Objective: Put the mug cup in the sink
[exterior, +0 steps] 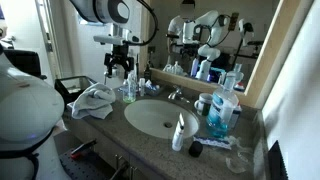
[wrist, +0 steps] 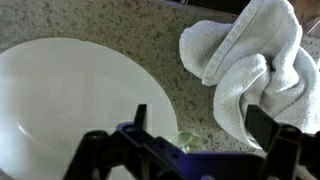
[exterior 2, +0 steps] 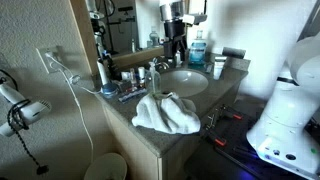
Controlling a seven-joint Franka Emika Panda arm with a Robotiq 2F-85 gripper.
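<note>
A small clear greenish pump bottle [wrist: 184,139] stands on the speckled counter between the white sink basin [wrist: 60,100] and a crumpled white towel [wrist: 250,60]. In the wrist view, my gripper's body hides most of it. My gripper [wrist: 200,128] is open and empty, hanging above the bottle with one finger on the basin side and one on the towel side. In an exterior view the gripper [exterior: 121,72] hovers just over the bottle [exterior: 129,91], left of the sink [exterior: 155,117]. In the other exterior view the gripper [exterior 2: 177,48] hangs above the sink [exterior 2: 187,82].
The towel [exterior: 93,101] lies at the counter's end. A faucet [exterior: 178,96] stands behind the basin. A blue bottle [exterior: 222,112], a white tube [exterior: 179,133] and other toiletries crowd the far side. A mirror [exterior: 215,35] backs the counter.
</note>
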